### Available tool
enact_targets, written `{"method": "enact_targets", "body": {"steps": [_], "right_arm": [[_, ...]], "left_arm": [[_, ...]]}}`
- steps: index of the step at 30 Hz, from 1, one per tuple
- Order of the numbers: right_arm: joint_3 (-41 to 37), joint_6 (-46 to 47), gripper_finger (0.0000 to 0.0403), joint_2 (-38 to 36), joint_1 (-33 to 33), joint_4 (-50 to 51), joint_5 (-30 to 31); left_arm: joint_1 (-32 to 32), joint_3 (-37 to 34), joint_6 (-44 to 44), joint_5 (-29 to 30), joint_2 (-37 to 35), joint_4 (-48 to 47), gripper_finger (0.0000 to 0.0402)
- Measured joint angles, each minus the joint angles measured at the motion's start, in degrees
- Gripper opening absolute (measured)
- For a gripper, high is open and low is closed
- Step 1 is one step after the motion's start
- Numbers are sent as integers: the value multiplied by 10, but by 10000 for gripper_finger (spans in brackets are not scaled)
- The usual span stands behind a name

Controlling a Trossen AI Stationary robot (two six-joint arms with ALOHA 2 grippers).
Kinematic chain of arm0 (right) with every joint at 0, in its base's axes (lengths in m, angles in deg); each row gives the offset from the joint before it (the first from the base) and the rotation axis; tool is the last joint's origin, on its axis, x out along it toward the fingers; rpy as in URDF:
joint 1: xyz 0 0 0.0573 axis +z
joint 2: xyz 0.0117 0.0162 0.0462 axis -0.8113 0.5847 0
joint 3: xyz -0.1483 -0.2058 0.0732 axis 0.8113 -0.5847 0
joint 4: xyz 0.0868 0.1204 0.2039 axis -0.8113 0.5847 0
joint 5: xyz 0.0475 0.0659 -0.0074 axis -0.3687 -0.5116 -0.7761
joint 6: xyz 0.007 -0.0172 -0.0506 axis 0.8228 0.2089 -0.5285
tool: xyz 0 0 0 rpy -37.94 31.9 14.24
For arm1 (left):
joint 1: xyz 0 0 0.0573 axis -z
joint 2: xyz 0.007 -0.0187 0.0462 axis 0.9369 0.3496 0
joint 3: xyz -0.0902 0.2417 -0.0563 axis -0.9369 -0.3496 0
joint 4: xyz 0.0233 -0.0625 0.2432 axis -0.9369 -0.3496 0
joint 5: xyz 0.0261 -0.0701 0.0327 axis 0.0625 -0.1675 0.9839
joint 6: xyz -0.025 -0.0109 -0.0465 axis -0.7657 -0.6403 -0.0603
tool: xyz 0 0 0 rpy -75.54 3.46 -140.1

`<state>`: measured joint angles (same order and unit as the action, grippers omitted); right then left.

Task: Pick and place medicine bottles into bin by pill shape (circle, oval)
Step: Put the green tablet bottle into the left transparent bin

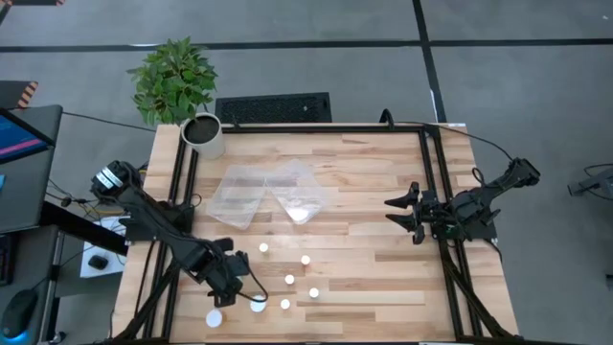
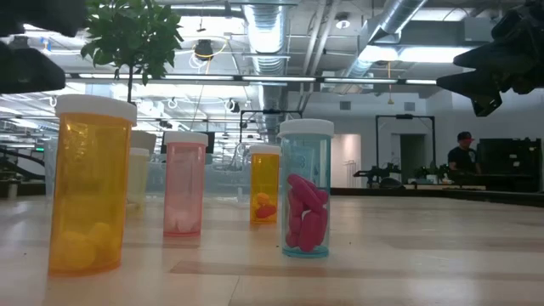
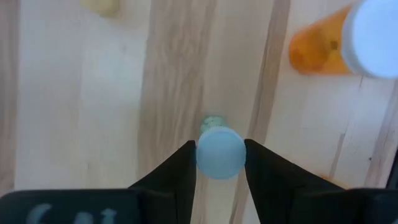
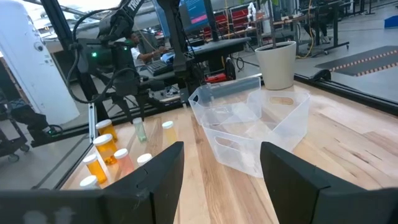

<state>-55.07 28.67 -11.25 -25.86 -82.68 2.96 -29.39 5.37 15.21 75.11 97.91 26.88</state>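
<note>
left gripper (image 3: 221, 163): lower left of the high view, above the near group of bottles; in the left wrist view its two dark fingers (image 3: 177, 174) pinch a small bottle (image 3: 221, 152) by its pale round cap, one finger on each side.
held bottle, handling: judged light, rigid plastic with a smooth, slippery cap; a hold lower on the body looks safer than the cap rim; loose pills inside may shift the weight a little.
medicine bottles (image 1: 288, 280): scattered in the lower centre of the high view, caps white, most standing apart from each other; in the low view an orange bottle (image 2: 87, 187) stands at the left, a pink one (image 2: 184, 185) and a second orange one (image 2: 264, 184) farther back, and a clear blue one with long pink pills (image 2: 305, 189) in the centre.
table (image 1: 383, 278): pale wood planks, flat and smooth, so a bumped bottle would likely slide or topple.
bins (image 1: 273, 192): two clear plastic bins touching, upper centre of the high view, beyond the bottles.
right gripper (image 1: 404, 213): centre right of the high view, fingers spread, holding nothing, waiting well apart from the bottles.
plant pot (image 1: 203, 135): white, upper left table corner, leafy plant growing in it.
room: open workshop with ceiling ducts and lights; a person stands far off at the right of the low view.
</note>
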Motion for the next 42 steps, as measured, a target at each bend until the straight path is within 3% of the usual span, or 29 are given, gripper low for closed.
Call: {"method": "enact_targets", "body": {"steps": [13, 22, 28, 35, 42], "right_arm": [[0, 0, 226, 0, 0, 1, 0], [0, 0, 226, 0, 0, 1, 0], [0, 0, 226, 0, 0, 1, 0], [0, 0, 226, 0, 0, 1, 0], [0, 0, 226, 0, 0, 1, 0]], "left_arm": [[-126, 0, 8, 26, -155, -23, 116], [-272, 0, 109, 63, -252, -46, 116], [-395, 0, 162, 64, -253, -129, 116], [-528, 0, 226, 66, -235, -141, 116], [-605, 0, 289, 62, -179, -143, 116]]}}
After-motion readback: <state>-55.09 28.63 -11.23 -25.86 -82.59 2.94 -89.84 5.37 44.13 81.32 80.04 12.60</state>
